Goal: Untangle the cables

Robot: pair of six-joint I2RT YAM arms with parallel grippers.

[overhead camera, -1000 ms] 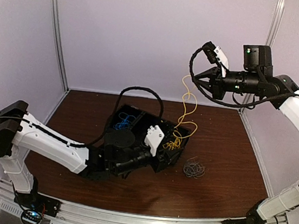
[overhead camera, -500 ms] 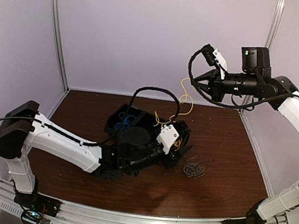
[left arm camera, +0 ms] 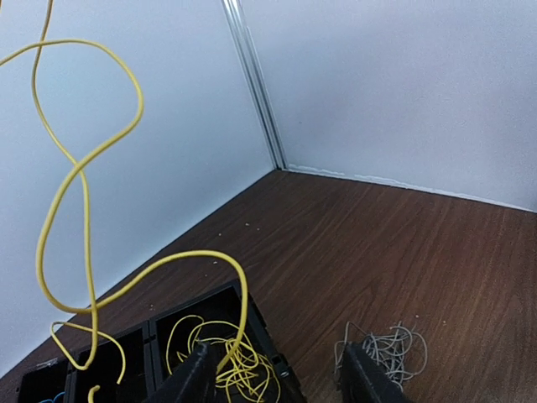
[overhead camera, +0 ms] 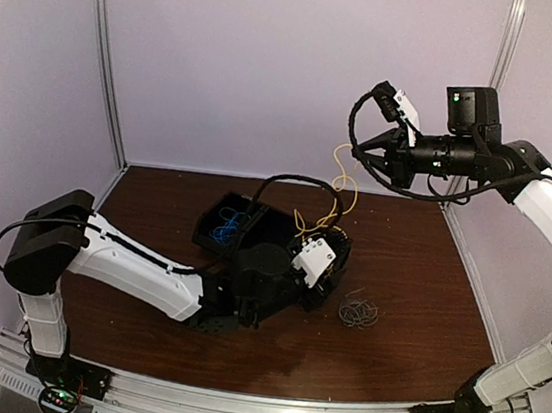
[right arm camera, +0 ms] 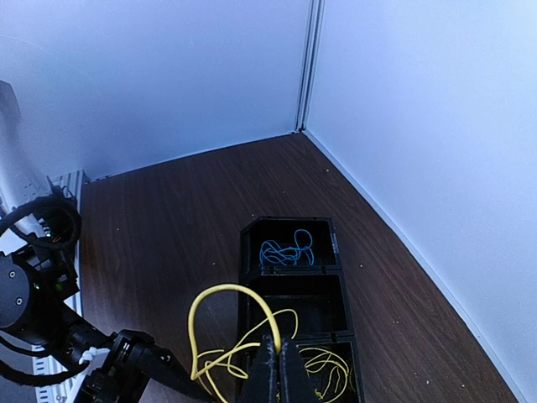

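Observation:
My right gripper (overhead camera: pixel 357 149) hangs high above the table, shut on one yellow cable (overhead camera: pixel 339 189) that loops down to a yellow bundle (right arm camera: pixel 331 366) in the end compartment of a black bin (overhead camera: pixel 256 205). In the right wrist view the closed fingertips (right arm camera: pixel 275 357) pinch that yellow strand. My left gripper (overhead camera: pixel 338 261) hovers well above the bin's right end, open; the left wrist view shows its fingers (left arm camera: pixel 195 378) spread either side of the bin's corner, holding nothing. A grey cable bundle (overhead camera: pixel 357 312) lies on the table right of the bin. Blue cable (overhead camera: pixel 225 227) rests in the far compartment.
The bin's middle compartment (right arm camera: pixel 294 304) is empty beneath a stray yellow loop. The left arm's thick black cable (overhead camera: pixel 294 181) arches over the bin. White walls and a corner post (left arm camera: pixel 256 84) close in the wooden table (overhead camera: pixel 411 253).
My left arm has shifted slightly right, keeping its gripper over the yellow compartment. The right gripper has shifted slightly, still pinching the yellow cable.

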